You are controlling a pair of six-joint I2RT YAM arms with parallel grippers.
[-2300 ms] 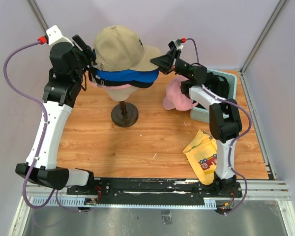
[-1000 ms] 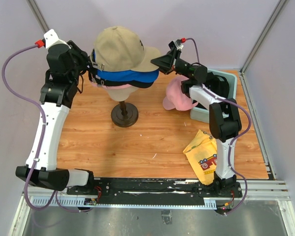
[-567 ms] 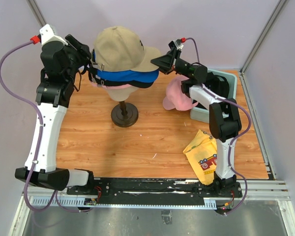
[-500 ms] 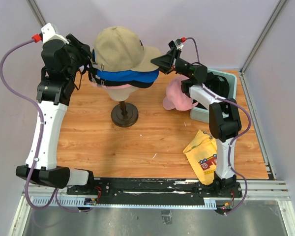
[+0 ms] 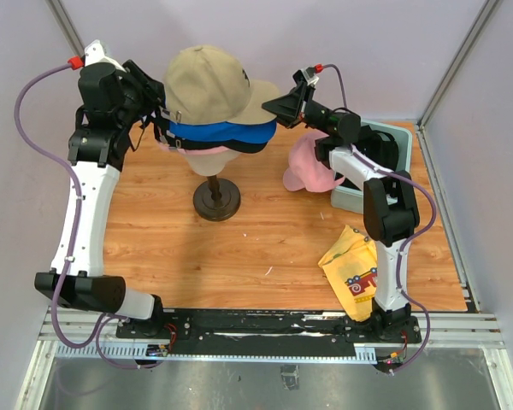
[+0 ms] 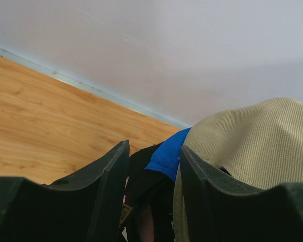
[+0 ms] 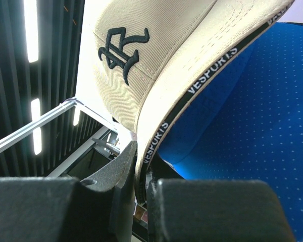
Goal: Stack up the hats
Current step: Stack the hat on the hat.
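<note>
Right fingers [image 7: 117, 169] pinching tan cap [image 7: 156, 30] by brim, left fingers [image 6: 108, 186] half-parted astride black cap [image 6: 141, 174], grip unclear

Wooden table [image 5: 239, 248]: stand base [image 5: 216, 200], pink cap [image 5: 301, 169], yellow cloth [image 5: 352, 265], bin [image 5: 404, 162]

The word VESPORTS runs in white capitals along the black band [image 7: 212, 70] that lines the brim edge of the tan cap [image 7: 156, 30], and it shows three times there, once only in part. A dark embroidered monogram [image 7: 122, 50] of interlocked letters stands on the cap's front; its letters cannot be read for certain. The red print on the yellow cloth [image 5: 352, 265], near the near right corner of the tabletop [image 5: 239, 248], is too small to read.
</note>
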